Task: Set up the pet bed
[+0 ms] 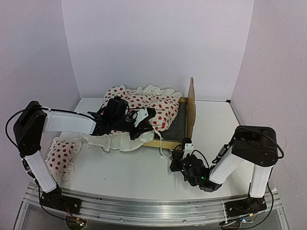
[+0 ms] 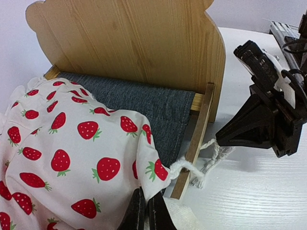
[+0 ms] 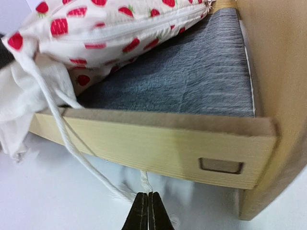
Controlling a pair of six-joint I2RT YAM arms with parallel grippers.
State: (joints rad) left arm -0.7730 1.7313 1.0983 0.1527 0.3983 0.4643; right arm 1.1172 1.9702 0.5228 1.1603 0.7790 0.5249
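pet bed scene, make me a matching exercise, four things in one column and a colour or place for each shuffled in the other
1 headboard
2 mattress pad
3 strawberry-print cloth
4 small pillow

a dark grey
b on the table beside the left arm
c upright, light wood
d lying partly on the pet bed

Pairs: 1-c, 2-a, 3-d, 4-b

The pet bed (image 1: 180, 123) stands toward the far edge of the table (image 1: 144, 175), right of middle, its headboard (image 1: 191, 106) upright at its right end; the cloth (image 1: 144, 106) lies over the bed's left part and spills onto the table to the left; the pillow (image 1: 61, 154) lies by the left edge, well apart from the bed; a cord (image 2: 187, 165) runs from the cloth over the bed's near rail onto the table just before it.
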